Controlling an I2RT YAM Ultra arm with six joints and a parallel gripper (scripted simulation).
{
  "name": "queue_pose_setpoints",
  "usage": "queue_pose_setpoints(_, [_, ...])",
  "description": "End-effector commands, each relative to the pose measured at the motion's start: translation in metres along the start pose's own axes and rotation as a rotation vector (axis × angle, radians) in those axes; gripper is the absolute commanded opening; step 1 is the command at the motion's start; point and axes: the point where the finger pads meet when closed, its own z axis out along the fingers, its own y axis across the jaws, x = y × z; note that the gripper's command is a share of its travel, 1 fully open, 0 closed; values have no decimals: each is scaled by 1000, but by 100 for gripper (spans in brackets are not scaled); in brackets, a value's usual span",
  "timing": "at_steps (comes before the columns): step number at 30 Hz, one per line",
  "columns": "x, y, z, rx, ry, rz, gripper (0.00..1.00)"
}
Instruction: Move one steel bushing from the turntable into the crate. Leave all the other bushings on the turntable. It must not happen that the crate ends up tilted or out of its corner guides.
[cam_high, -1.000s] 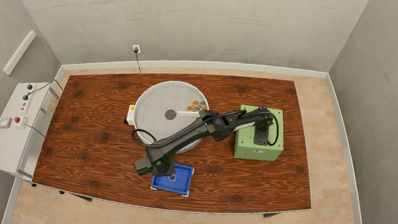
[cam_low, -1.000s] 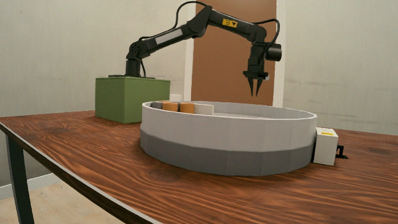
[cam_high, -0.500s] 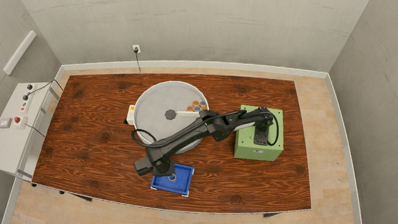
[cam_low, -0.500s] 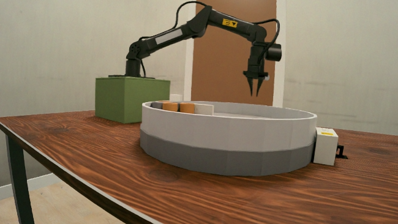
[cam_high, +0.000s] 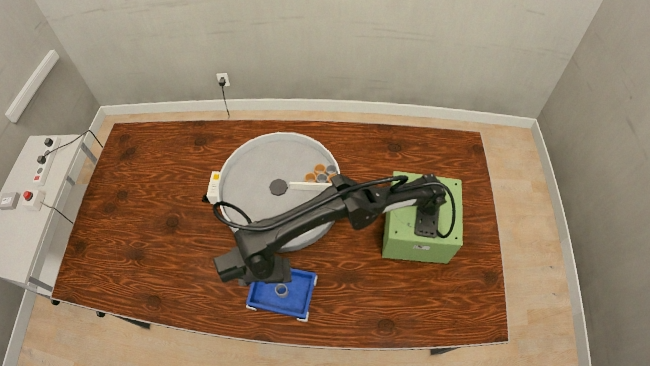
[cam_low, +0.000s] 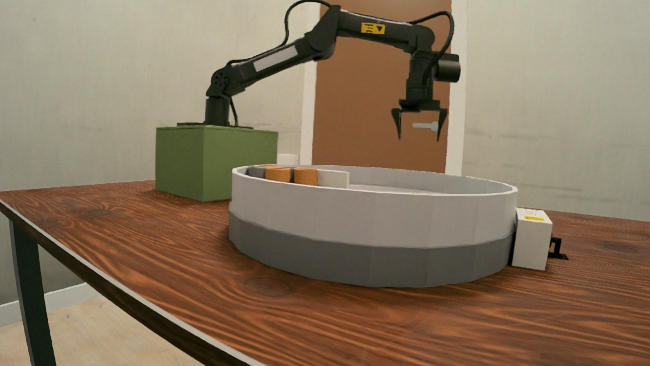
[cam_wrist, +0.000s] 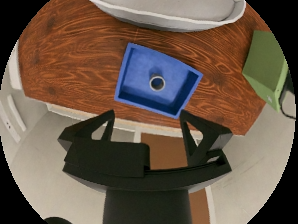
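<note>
Directly below open pincer (cam_wrist: 147, 127), bushing (cam_wrist: 157, 83) in crate (cam_wrist: 133, 90)

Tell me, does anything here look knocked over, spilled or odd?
Nothing stands out. One grey steel bushing stands upright inside the blue crate, the rest sit grouped on the round grey turntable, and the black tool hangs open above, holding nothing.

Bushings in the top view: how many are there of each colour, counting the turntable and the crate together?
Orange bushings: 3, all on the turntable, one partly behind the arm
Grey bushings: 3, 2 on the turntable and 1 in the crate
Total: 6 visible
</note>
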Motion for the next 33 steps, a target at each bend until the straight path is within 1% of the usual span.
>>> queue_pose_setpoints(1, [1, -4, -17, 11, -10, -4, 100])
queue_pose_setpoints(13, [1, -4, -17, 11, -10, -4, 100])
queue_pose_setpoints(15, [1, -3, -21, 3, -7, -4, 100])
queue_pose_setpoints(33, [1, -3, -21, 3, -7, -4, 100])
